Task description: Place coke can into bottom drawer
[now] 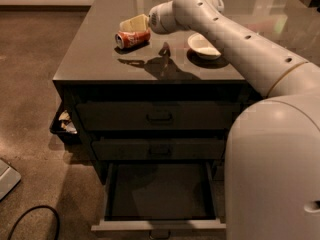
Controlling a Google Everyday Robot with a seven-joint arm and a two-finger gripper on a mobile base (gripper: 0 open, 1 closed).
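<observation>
The coke can (pixel 133 38) lies on its side on the dark countertop (pixel 95 59), towards the left. My gripper (pixel 139 23) is at the end of the pale arm, just behind and above the can and close to its upper side. The bottom drawer (pixel 158 193) is pulled open at the foot of the cabinet. Its dark interior shows nothing inside. The two drawers above it are shut.
A white bowl (pixel 202 45) stands on the counter right of the can, partly under my arm. A black bin (pixel 62 126) with scraps sits on the floor left of the cabinet. A cable (pixel 30 219) and a grey flat object (pixel 7 178) lie at the lower left.
</observation>
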